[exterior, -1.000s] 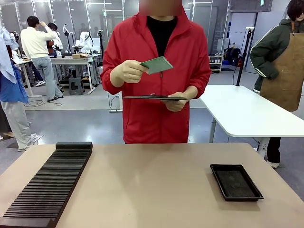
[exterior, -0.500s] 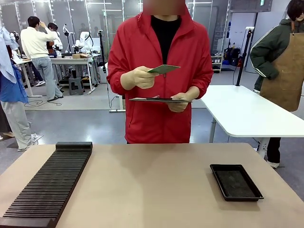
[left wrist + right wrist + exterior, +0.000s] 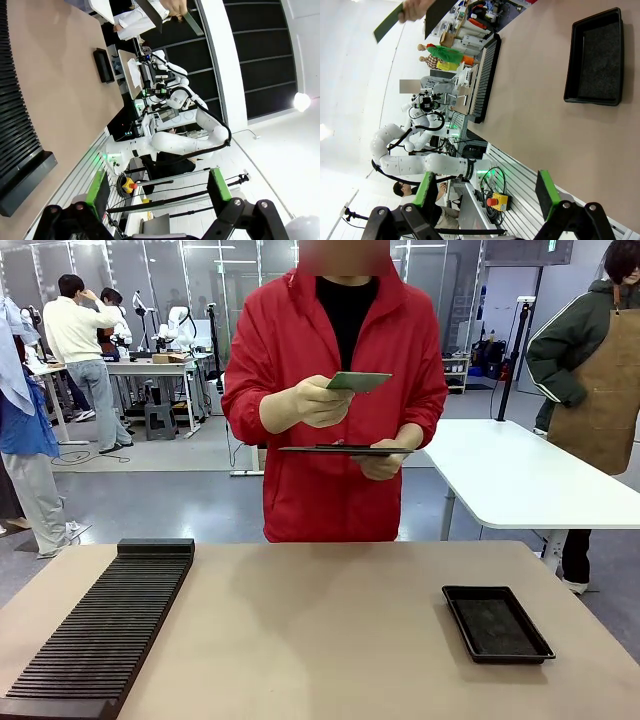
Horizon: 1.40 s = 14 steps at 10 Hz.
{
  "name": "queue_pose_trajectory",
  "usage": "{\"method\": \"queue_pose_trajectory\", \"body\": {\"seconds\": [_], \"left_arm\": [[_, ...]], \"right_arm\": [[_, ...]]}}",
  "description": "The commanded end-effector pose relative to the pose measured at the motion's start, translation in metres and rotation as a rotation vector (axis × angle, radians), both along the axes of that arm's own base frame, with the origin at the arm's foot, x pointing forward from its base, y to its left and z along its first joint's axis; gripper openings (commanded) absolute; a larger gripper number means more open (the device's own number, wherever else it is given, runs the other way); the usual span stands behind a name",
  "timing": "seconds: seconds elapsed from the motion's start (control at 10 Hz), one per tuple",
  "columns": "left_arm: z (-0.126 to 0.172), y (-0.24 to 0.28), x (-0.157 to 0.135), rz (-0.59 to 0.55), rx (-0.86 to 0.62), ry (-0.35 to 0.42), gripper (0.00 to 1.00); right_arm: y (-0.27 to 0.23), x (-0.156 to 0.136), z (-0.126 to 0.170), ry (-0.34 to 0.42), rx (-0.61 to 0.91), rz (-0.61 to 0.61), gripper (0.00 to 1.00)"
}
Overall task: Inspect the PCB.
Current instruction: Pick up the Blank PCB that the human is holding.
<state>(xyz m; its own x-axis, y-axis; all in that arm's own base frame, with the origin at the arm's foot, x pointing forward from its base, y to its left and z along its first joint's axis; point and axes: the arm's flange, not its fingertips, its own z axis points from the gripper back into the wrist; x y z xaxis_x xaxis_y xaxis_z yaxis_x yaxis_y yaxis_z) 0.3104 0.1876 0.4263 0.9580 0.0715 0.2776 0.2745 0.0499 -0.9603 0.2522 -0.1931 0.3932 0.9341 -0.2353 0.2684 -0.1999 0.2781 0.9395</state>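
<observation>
My left fingers (image 3: 98, 194) and right fingers (image 3: 544, 194) gape, grasping nothing. A person's hand (image 3: 312, 403) holds the thin green rectangular circuit board (image 3: 358, 381).

We see a long black ribbed rack (image 3: 100, 625) on the left of the bench (image 3: 320, 640). A flat black tray (image 3: 497, 623) sits well apart on the right.
</observation>
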Motion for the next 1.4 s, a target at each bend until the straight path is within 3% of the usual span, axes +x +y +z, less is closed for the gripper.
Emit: {"method": "queue_pose_trajectory", "body": {"seconds": [0.0,0.7,0.9,1.1,1.3], "left_arm": [[0.004,-0.001,-0.001,-0.004,0.006,-0.001,1.0],[0.004,-0.001,-0.001,-0.004,0.006,-0.001,1.0],[0.004,-0.001,-0.001,-0.004,0.006,-0.001,1.0],[0.004,-0.001,-0.001,-0.004,0.006,-0.001,1.0],[0.004,-0.001,-0.001,-0.004,0.006,-0.001,1.0]], "right_arm": [[-0.001,-0.001,0.001,-0.006,0.008,-0.002,1.0],[0.0,0.0,0.0,0.0,0.0,0.0,1.0],[0.006,0.003,0.036,0.094,0.135,0.011,1.0],[0.016,0.01,0.093,0.17,0.28,0.185,1.0],[0.045,0.038,0.12,0.27,0.251,0.224,1.0]]}}
